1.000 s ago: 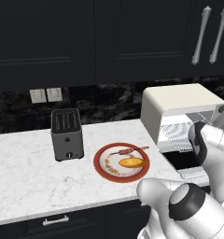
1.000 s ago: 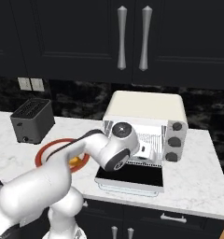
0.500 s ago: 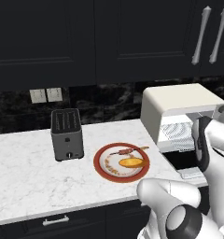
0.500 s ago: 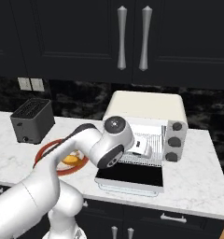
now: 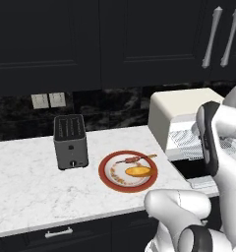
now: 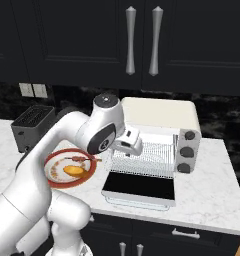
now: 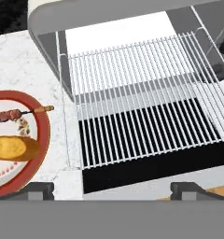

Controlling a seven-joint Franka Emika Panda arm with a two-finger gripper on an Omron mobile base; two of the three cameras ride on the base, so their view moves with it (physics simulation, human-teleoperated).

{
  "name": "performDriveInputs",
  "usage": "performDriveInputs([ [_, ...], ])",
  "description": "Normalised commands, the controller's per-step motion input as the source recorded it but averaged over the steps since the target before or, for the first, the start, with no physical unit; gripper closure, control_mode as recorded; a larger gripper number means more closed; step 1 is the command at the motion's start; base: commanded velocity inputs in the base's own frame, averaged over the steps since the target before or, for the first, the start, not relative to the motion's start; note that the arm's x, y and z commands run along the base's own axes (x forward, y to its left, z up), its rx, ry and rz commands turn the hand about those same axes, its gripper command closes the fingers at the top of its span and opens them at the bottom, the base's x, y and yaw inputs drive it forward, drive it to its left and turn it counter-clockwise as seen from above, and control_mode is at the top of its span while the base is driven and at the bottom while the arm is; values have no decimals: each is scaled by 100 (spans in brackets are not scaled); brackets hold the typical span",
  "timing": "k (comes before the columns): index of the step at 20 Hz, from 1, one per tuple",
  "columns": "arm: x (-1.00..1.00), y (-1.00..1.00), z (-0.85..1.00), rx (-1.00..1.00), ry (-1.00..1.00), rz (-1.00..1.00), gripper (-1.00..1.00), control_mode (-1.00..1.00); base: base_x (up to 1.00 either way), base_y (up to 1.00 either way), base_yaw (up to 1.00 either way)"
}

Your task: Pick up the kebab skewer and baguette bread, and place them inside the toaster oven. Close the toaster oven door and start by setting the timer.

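On red-rimmed plate, one kebab skewer, one baguette bread (touching neither)

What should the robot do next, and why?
Probably swing the open, empty gripper left and down over the plate to grab the skewer. The oven door is already down and the rack is pulled out and bare, while the skewer and the baguette sit on the plate.
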Motion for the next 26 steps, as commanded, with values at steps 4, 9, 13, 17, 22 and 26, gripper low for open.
performDriveInputs([
  [4,-24,100,0,0,8,9,-100,-100,0,0,0],
  [9,-6,100,-7,0,7,16,-100,-100,0,0,0],
  [13,0,91,-6,-2,9,17,-100,-100,0,0,0],
  [17,0,68,-13,-4,6,12,-100,-100,0,0,0],
  [22,34,52,-21,-1,5,28,-100,-100,0,0,0],
  [26,37,35,-26,0,6,48,-100,-100,0,0,0],
])
